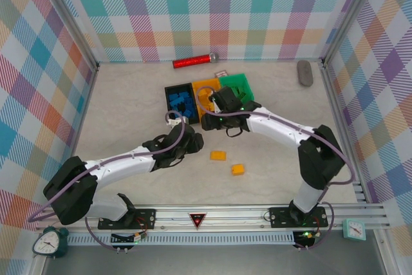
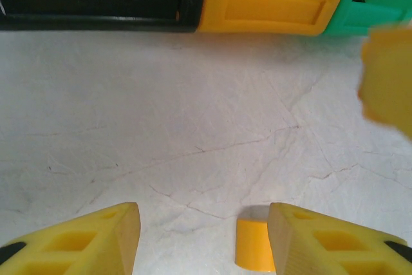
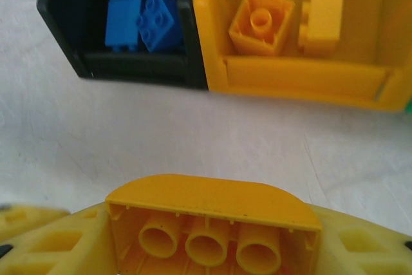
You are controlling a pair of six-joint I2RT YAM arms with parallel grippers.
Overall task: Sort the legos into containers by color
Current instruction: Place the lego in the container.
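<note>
Right gripper [image 3: 212, 244] clamps an orange brick [image 3: 212, 201] between its fingers — orange bin [image 3: 302, 83] just ahead.

Left wrist view: blurry orange-yellow blob [image 2: 388, 78] cut by right edge, can't identify. Small orange brick [image 2: 255, 246] cut by bottom edge. Right wrist view: gripped orange lego [image 3: 212, 214] cropped at bottom too.

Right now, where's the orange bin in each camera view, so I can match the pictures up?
Top external: the orange bin sits mid-table, in the middle of the row of three bins.
Left wrist: it is along the top edge, right of centre.
Right wrist: it is at the upper right, with orange bricks inside.
Shared landmark: the black bin is directly on its left in every picture.
</note>
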